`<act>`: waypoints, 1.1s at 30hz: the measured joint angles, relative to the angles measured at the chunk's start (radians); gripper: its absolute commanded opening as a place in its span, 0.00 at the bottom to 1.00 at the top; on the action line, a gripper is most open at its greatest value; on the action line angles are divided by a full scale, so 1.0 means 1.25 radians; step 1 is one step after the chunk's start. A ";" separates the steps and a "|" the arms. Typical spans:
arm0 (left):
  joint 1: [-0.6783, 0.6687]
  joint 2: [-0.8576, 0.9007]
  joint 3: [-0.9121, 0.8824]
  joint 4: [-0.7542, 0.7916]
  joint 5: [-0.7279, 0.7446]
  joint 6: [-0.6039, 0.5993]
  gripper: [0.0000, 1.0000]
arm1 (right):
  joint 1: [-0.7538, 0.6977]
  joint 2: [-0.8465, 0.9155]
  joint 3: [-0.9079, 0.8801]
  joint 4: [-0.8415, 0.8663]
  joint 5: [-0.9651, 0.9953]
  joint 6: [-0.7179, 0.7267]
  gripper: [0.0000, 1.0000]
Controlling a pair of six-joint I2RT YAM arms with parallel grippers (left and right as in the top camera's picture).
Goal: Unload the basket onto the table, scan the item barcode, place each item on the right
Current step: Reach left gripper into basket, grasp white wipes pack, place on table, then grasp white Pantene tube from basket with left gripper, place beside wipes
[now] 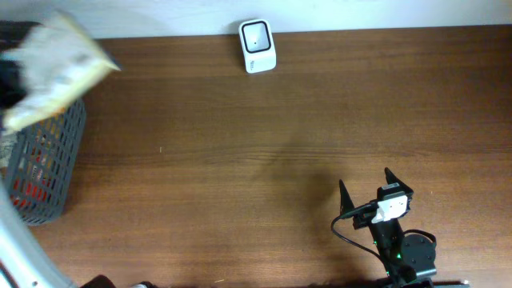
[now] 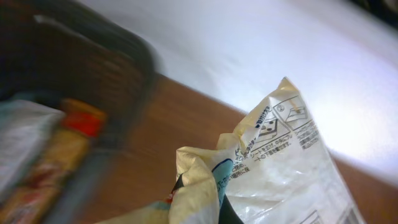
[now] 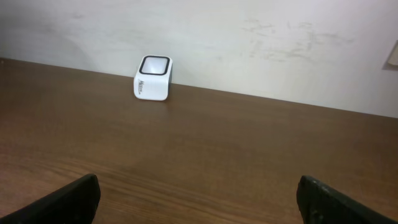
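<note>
1. The packet point(image 1: 56, 68) hangs at upper left over the basket point(image 1: 56, 160), its long axis slanting. The left gripper point(image 2: 204, 208) is clamped on its crumpled edge.
2. The scanner point(image 1: 257, 46) sits at top centre, well to the packet's right, so the carry likely runs rightward.
3. The right gripper point(image 1: 366, 186), at lower right, is spread wide and empty.

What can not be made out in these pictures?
1. Barcode on the packet: not seen anywhere; the overhead view is motion-blurred, and the left wrist view shows only small print.
2. Contents of the basket: blurred in the left wrist view, cut by the left edge overhead.
3. Lettering on the scanner: too small in the right wrist view.
</note>
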 measured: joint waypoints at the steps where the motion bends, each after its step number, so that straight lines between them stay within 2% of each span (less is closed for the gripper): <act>1: -0.094 0.004 -0.064 0.004 0.005 0.058 0.00 | 0.000 0.000 0.000 -0.001 0.000 0.000 0.99; 4: -0.247 0.022 -0.192 0.054 0.000 0.171 0.00 | 0.000 0.000 0.000 -0.001 0.000 0.000 0.99; 7: -0.362 0.046 -0.338 0.170 0.003 0.197 0.00 | 0.000 0.000 0.000 -0.001 0.000 0.000 0.99; 11: -0.473 0.147 -0.512 0.386 -0.004 0.054 0.00 | 0.000 0.000 0.000 -0.001 0.000 0.000 0.99; 12: -0.522 0.183 -0.542 0.457 -0.005 -0.010 0.00 | 0.000 0.000 0.000 -0.001 0.000 0.000 0.99; 14: -0.609 0.260 -0.565 0.509 -0.003 -0.094 0.00 | 0.000 0.000 0.000 -0.001 0.000 0.000 0.99; 15: -0.641 0.296 -0.566 0.535 -0.003 -0.140 0.03 | 0.000 0.000 0.000 -0.001 0.000 0.000 0.99; 17: -0.672 0.338 -0.566 0.561 -0.003 -0.211 0.91 | 0.000 0.000 0.000 -0.001 0.000 0.000 0.99; 18: -0.682 0.351 -0.566 0.561 -0.002 -0.229 0.99 | 0.000 0.000 0.000 -0.001 0.000 0.000 0.99; 19: -0.686 0.353 -0.566 0.555 -0.001 -0.244 0.99 | 0.000 0.000 0.000 -0.001 0.000 0.000 0.99; 23: -0.679 0.339 -0.547 0.443 -0.033 -0.249 0.99 | 0.000 0.000 0.000 -0.001 0.000 0.000 0.99; 27: -0.589 0.200 -0.415 0.316 -0.110 -0.142 0.99 | 0.000 0.000 0.000 -0.001 0.000 0.000 0.99; 30: -0.408 0.065 -0.272 0.303 -0.193 -0.061 0.99 | 0.000 0.000 0.000 0.000 0.000 0.000 0.99; 33: -0.212 0.028 -0.164 0.310 -0.311 0.009 0.99 | 0.000 0.000 0.000 -0.001 0.000 0.000 0.99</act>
